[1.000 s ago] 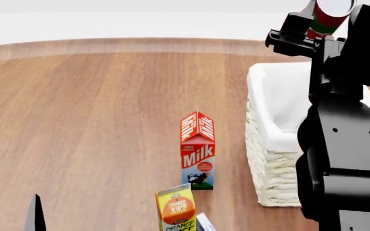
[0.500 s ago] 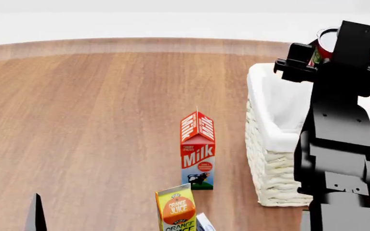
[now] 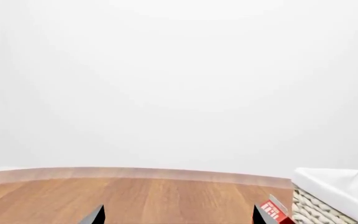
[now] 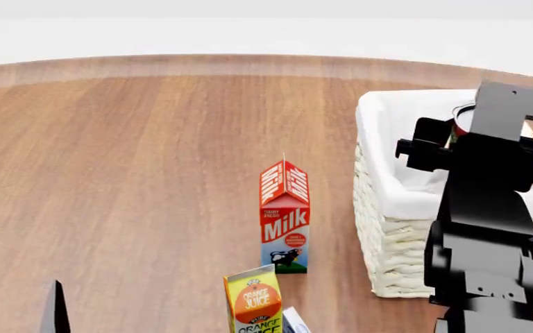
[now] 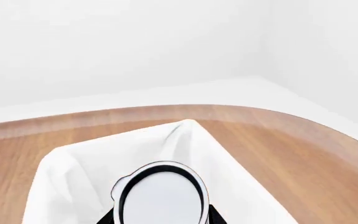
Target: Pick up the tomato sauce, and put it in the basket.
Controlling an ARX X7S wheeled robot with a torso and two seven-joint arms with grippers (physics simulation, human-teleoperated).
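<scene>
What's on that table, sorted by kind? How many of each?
Cartons: 2, the milk carton and the orange juice carton
Cans: 1, the tomato sauce, held over the basket
Baskets: 1, the basket
Unclear: 1, the partly hidden white-and-blue item beside the orange juice carton
Total: 5

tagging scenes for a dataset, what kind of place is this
Probably a simulated tabletop grocery-packing setup, not a real room: a bare wooden table against blank white walls, holding a milk carton, an orange juice carton and a lined wicker basket.
</scene>
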